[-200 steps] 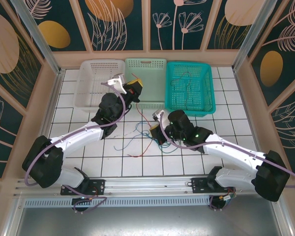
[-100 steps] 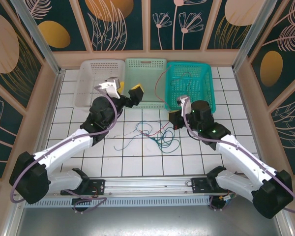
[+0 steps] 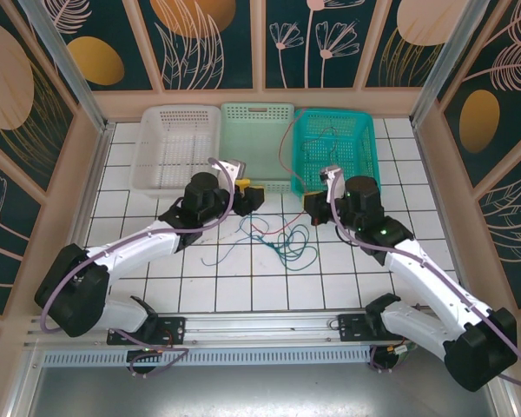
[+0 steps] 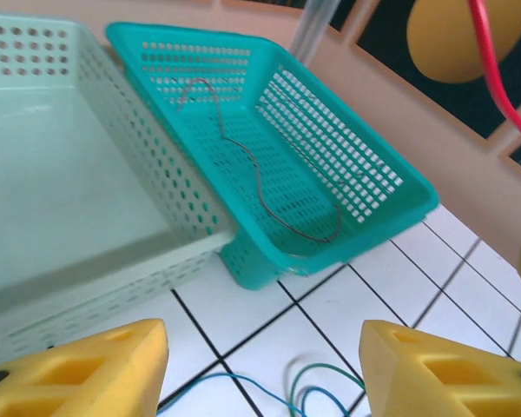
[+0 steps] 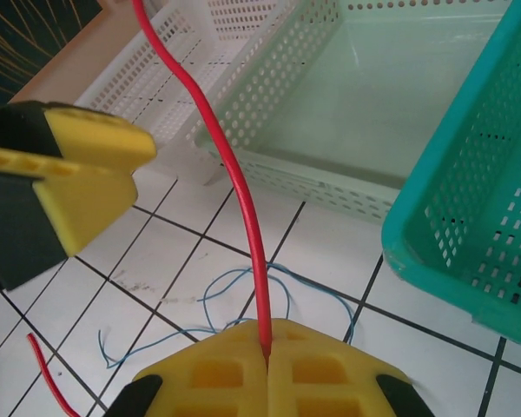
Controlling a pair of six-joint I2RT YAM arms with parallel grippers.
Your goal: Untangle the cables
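**Separating step in hand**

On the white tiled table stood three perforated plastic baskets: a white basket, a pale green basket and a teal basket. The right gripper had its yellow pads pressed together on a thin red cable, which rose upward from them. The left gripper hovered near the pale green basket, fingers apart and holding nothing. Between the arms a loose tangle of blue and green cables lay on the tiles. One thin dark wire lay inside the teal basket. The step seemed to be separating one cable. The next move probably required carrying it over a basket and releasing it without dragging the others.
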